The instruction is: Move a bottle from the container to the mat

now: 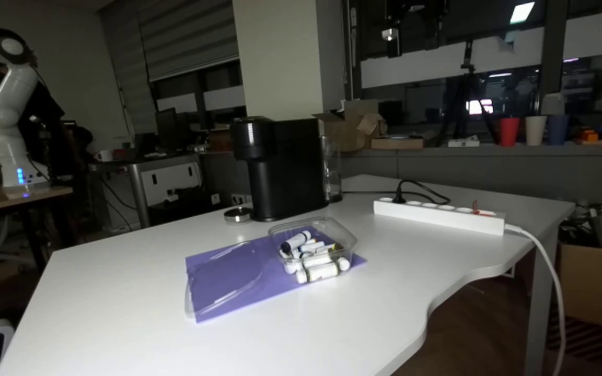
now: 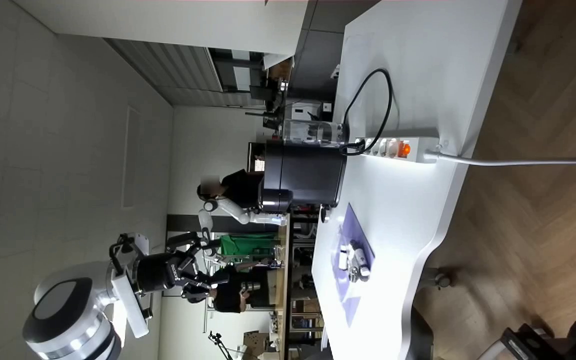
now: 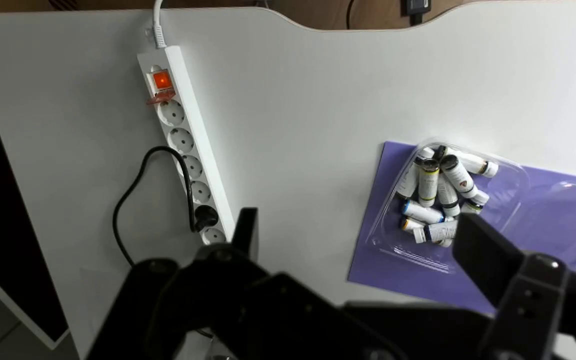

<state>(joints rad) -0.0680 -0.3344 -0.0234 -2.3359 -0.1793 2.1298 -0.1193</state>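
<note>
Gripper (image 3: 359,227) hangs spread & empty, prob. pre-pick; next must centre over clear tub (image 3: 508,186), descend, pinch 1 btl (image 3: 460,177) for mat (image 3: 398,276).

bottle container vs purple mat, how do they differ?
The container is transparent; the mat is opaque purple. The container has raised walls around the bottles, while the mat is a thin flat sheet. The container is smaller in outline than the mat. Both have roughly four-sided outlines.
</note>
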